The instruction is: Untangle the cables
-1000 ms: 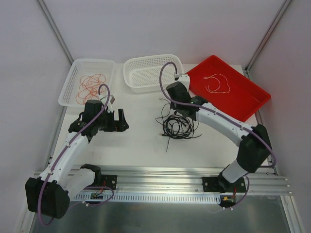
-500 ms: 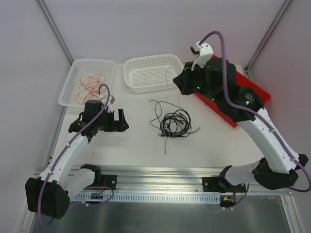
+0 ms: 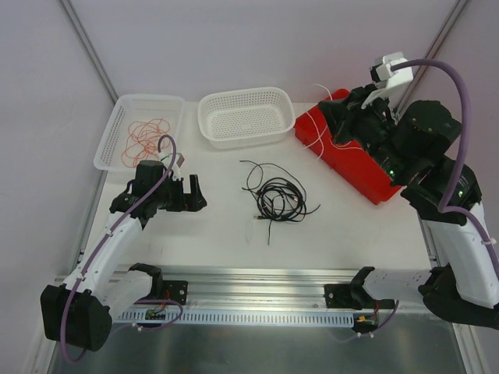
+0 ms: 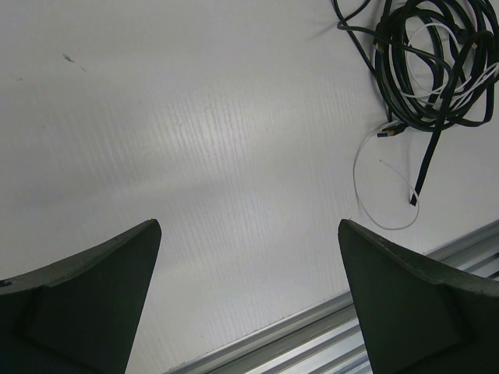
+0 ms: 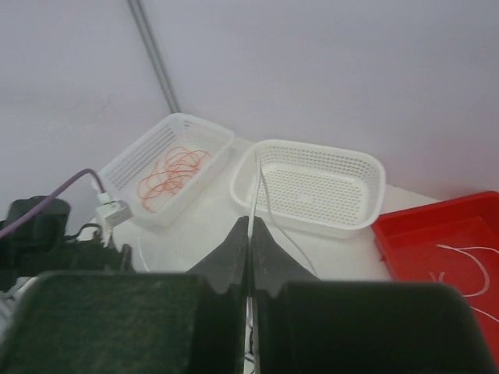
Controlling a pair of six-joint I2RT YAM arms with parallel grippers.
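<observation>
A tangle of black cables (image 3: 281, 199) lies mid-table, with a thin white cable (image 4: 380, 191) looping out of it beside the black cords (image 4: 425, 54). My right gripper (image 3: 329, 114) is raised over the left end of the red tray (image 3: 366, 175), shut on a thin white cable (image 3: 315, 132) that dangles below it. In the right wrist view the jaws (image 5: 251, 227) pinch that white strand (image 5: 256, 187). Red-orange cables (image 3: 144, 134) lie in the left basket (image 3: 109, 144). My left gripper (image 3: 192, 195) hovers open and empty left of the tangle, its fingers (image 4: 101, 273) wide apart.
An empty white mesh basket (image 3: 269, 132) stands at the back centre. Another white cable (image 5: 466, 263) lies in the red tray (image 5: 405, 234). An aluminium rail (image 3: 257, 280) runs along the table's near edge. Frame posts rise at both back corners.
My right arm has risen from the tangle and swung right to the red tray, drawing a white cable with it. The left arm has stayed still.
</observation>
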